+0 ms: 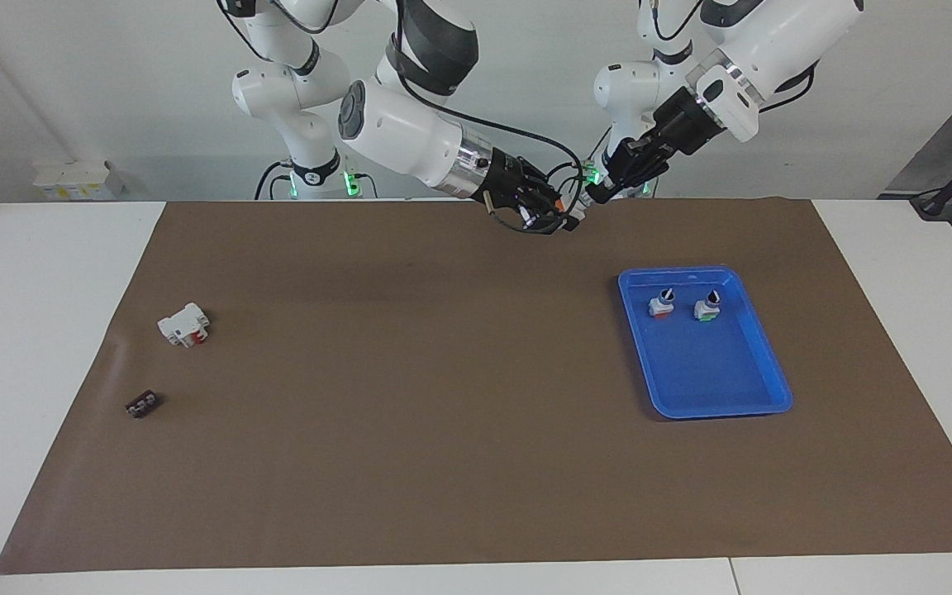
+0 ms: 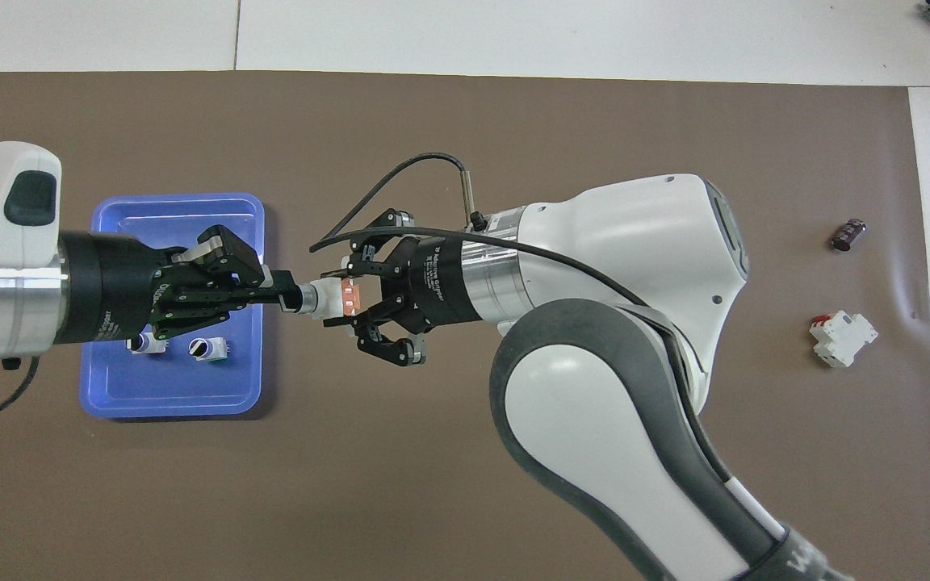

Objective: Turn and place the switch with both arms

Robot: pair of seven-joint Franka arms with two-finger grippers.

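The switch (image 2: 328, 297) is held in the air between both grippers, white body and orange-red base (image 2: 354, 297) showing. It also shows in the facing view (image 1: 568, 211), over the brown mat's edge by the robots. My right gripper (image 2: 345, 298) (image 1: 557, 210) is shut on its base end. My left gripper (image 2: 297, 297) (image 1: 590, 197) is shut on its knob end, fingers edge-on from above. The black knob is hidden between the left fingertips.
A blue tray (image 1: 716, 380) (image 2: 174, 387) toward the left arm's end holds an orange-based switch (image 1: 660, 304) and a green-based switch (image 1: 706, 307). A white block with a red part (image 1: 184, 325) (image 2: 842, 337) and a small dark part (image 1: 143, 404) (image 2: 848, 234) lie toward the right arm's end.
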